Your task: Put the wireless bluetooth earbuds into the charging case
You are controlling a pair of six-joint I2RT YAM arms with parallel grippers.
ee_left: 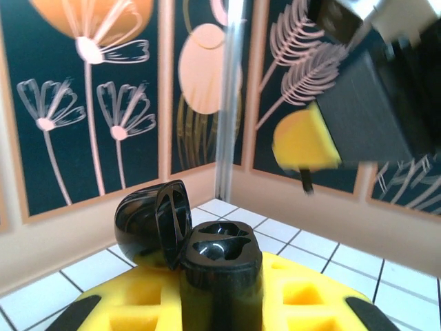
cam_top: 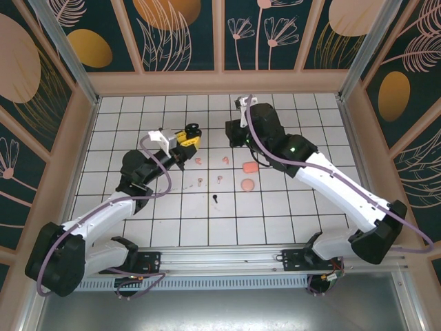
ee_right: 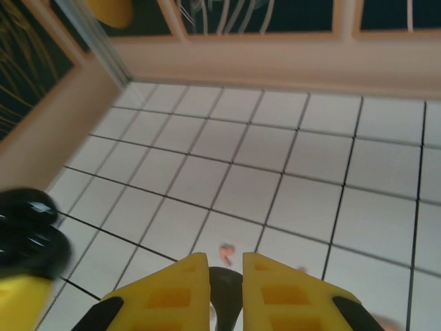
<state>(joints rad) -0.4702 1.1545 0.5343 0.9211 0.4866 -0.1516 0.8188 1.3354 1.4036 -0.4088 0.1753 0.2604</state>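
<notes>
L jaws grip open black case (ee_left: 220, 276), looks empty. R jaws: unclear what, if anything, is in them. Buds (cam_top: 200, 183) on table (cam_top: 148, 221) nearby.

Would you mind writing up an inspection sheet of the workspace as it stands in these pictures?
Surface: white gridded table, no spills seen.
Job's things: black charging case, lid open, sockets look empty; coral earbuds, pale earbuds and one black earbud lie loose mid-table.
Clutter: two coral rounded pieces right of the earbuds.
Grippers: left gripper shut on the case; right gripper, unclear what, if anything, it holds.
Cables: purple cables run along both arms.
Surroundings: floral wall panels and metal frame posts.
</notes>
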